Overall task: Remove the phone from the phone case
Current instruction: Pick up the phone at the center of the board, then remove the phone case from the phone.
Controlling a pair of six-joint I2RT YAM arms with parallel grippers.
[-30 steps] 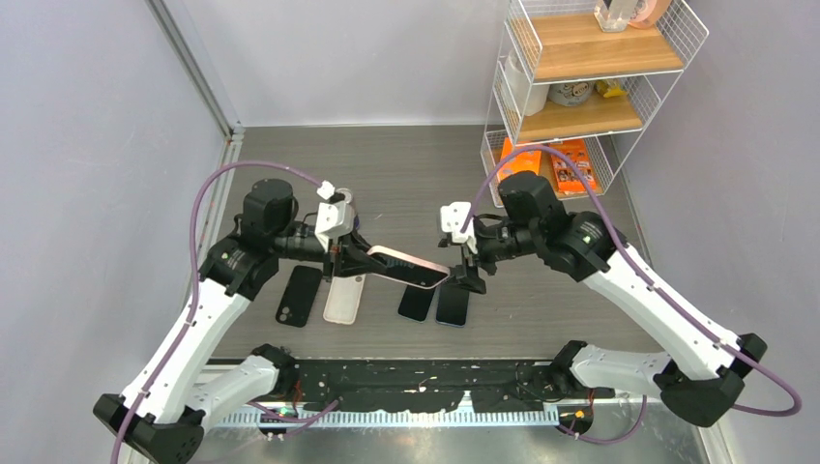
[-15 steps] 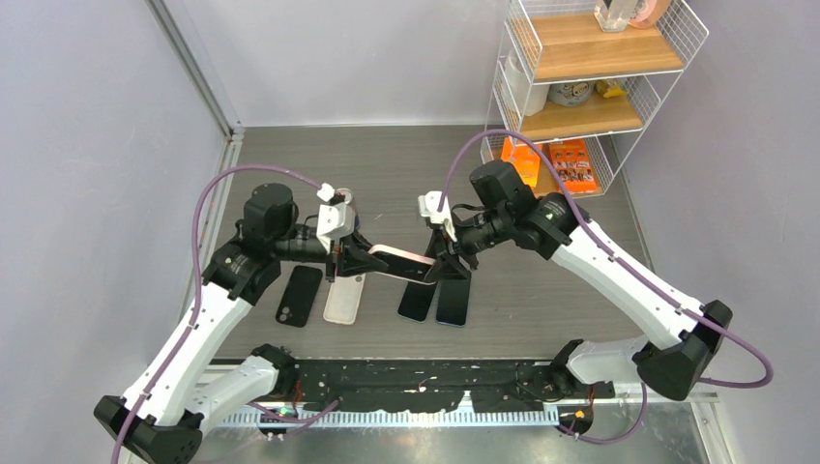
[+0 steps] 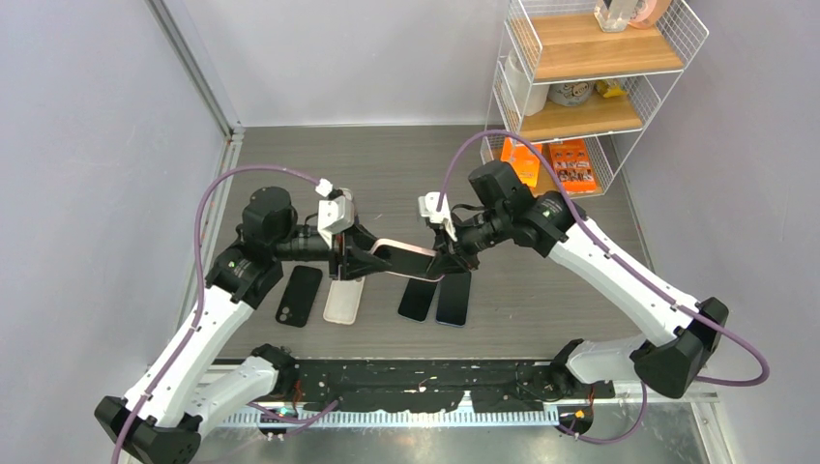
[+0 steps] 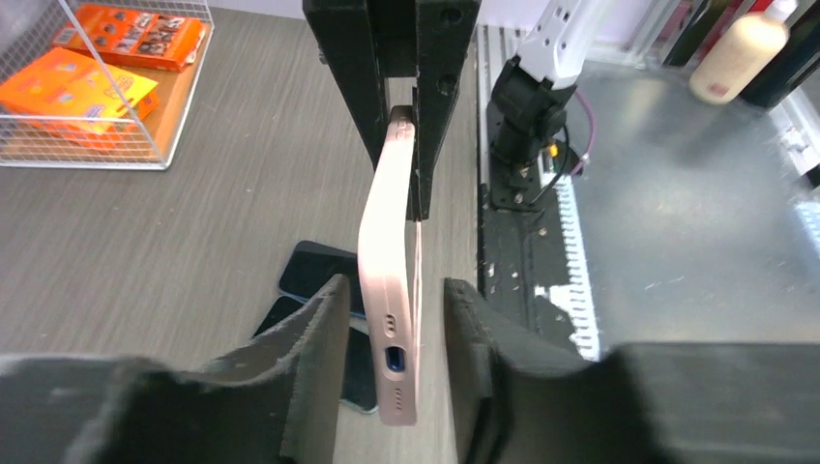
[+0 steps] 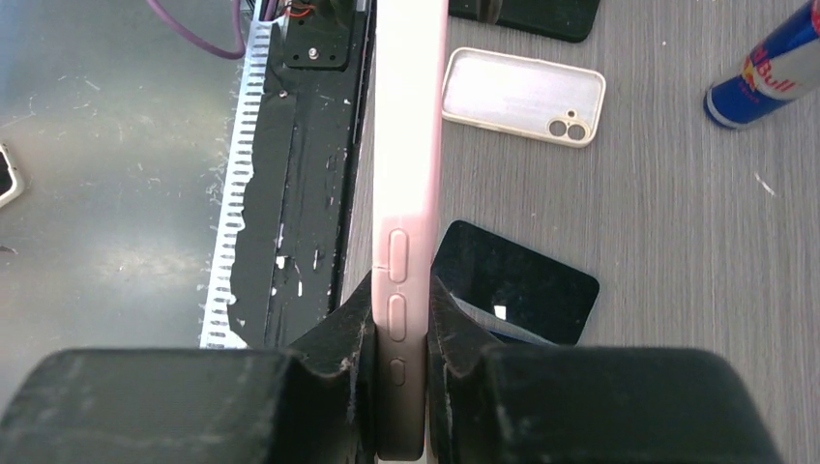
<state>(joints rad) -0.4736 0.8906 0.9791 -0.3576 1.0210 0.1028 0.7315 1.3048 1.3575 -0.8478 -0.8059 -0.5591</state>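
A pink phone case is held on edge above the table between my two grippers. The phone inside shows as a broad dark face within the case's rim. My right gripper is shut on the case's end with the side buttons, both pads pressed against the case. My left gripper sits around the opposite end, where the charging port is. Its jaws stand open, with a gap on each side of the case, so they touch nothing.
Under the case lie two dark phones; a black case and a clear white case lie to their left. A wire shelf stands back right. A drink can lies on the table.
My right gripper moved left to the case's free end and shut on it. My left gripper's jaws opened off the case it had been holding.
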